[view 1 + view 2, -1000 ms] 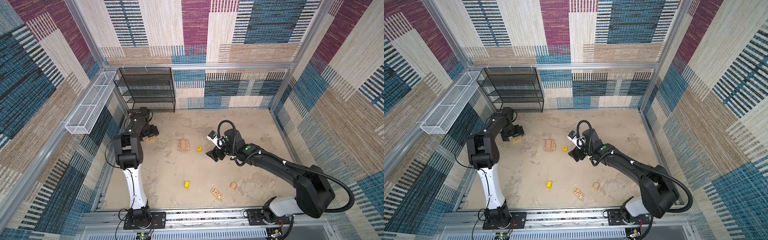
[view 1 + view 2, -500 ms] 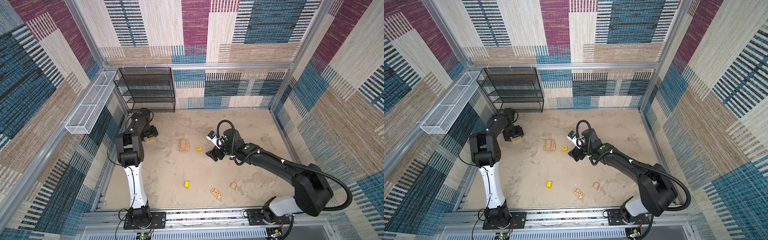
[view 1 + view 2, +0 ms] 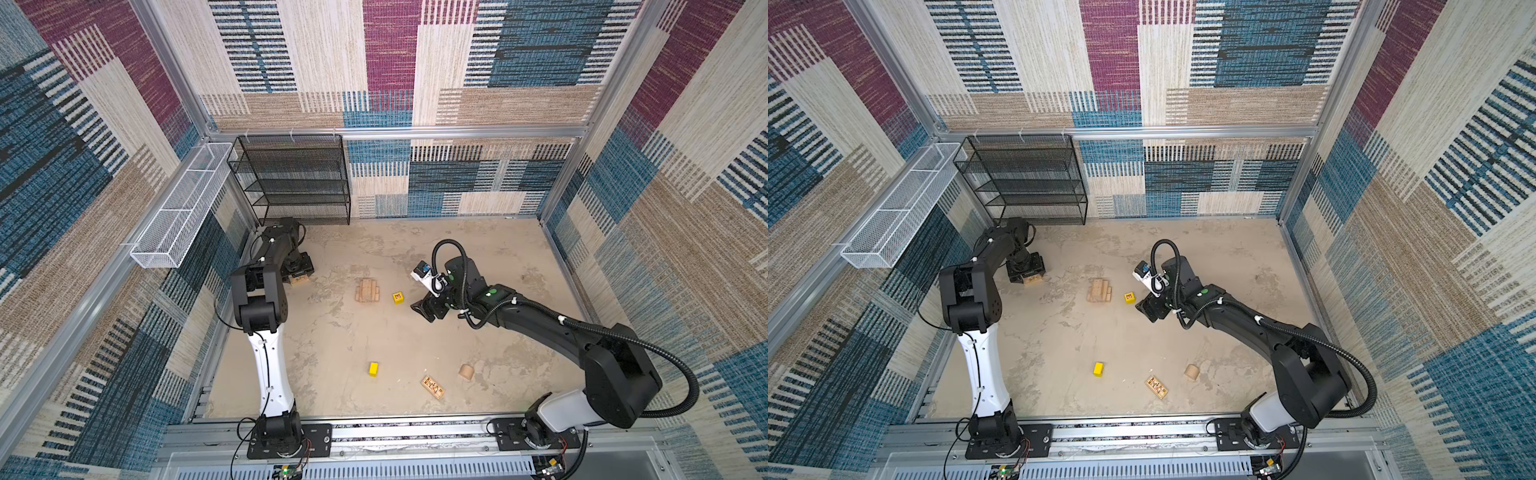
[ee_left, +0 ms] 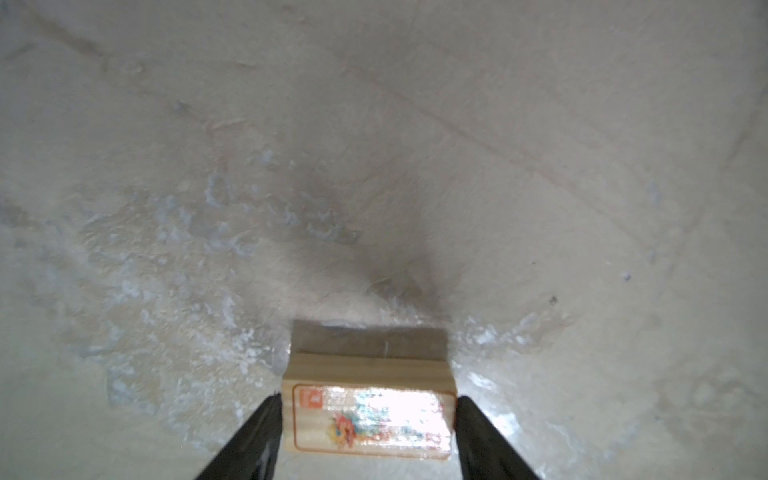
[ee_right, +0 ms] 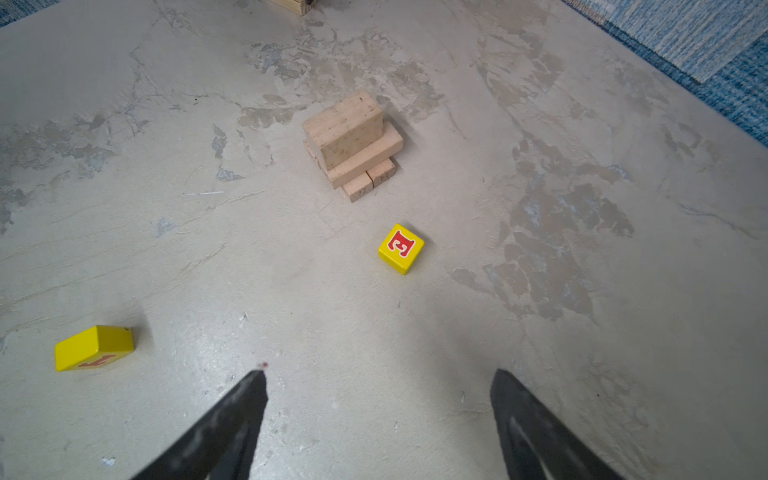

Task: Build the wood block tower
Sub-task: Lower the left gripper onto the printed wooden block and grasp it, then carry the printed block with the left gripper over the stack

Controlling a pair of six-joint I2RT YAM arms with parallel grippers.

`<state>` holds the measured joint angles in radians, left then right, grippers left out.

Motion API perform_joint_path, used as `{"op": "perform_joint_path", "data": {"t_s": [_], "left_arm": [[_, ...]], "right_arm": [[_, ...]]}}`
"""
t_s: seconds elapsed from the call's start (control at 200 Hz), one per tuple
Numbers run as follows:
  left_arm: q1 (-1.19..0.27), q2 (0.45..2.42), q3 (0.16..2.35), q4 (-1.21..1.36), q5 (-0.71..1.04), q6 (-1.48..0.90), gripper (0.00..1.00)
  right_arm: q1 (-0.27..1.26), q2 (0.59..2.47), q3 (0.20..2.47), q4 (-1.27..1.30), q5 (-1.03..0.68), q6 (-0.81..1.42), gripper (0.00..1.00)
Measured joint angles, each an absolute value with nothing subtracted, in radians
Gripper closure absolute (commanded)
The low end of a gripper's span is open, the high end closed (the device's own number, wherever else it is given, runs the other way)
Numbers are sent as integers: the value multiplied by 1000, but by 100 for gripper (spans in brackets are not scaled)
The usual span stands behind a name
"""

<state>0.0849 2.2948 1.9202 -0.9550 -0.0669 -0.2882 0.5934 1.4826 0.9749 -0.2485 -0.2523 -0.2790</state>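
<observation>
The left gripper [image 4: 368, 398] is closing onto a printed wood block [image 4: 370, 374] near the far left corner, fingers [image 4: 262, 419] against both ends. On the mottled tabletop [image 3: 332, 353], a yellow block [image 3: 373, 368], patterned block [image 3: 432, 387] and rounded piece [image 3: 466, 372] lie nearest. Farther back stands the tan tower [image 3: 367, 290], a lettered cube [image 3: 398, 297] just beside it. The right gripper [image 5: 378, 374] hovers spread, arm outstretched.

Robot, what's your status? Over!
Left pincer straddles printed block, grip unclear. Right pincer open, empty. Tower three layers. Yellow E block loose beside it.
</observation>
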Motion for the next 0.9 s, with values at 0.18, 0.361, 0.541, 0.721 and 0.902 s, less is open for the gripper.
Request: {"op": "perform_joint_path", "data": {"t_s": [0.18,0.361,0.541,0.721,0.902], "left_arm": [[85,2296,1920,-955,-49,-284,35],[85,2296,1920,-955,-49,-284,42],[85,2288,1914,-956,-47,-284,49],[79,2204,1869,-958,-39,-285,52],[23,2095,1802,-958,-18,-290,52]], "right_arm": [[593,1488,977,-253,-255,-279,14],[593,1489,979,-256,-262,-279,14],[593,1489,979,-256,-262,-279,14],[593,1488,979,-256,-262,-279,15],[593,1488,980,-256,-263,-279,15]]}}
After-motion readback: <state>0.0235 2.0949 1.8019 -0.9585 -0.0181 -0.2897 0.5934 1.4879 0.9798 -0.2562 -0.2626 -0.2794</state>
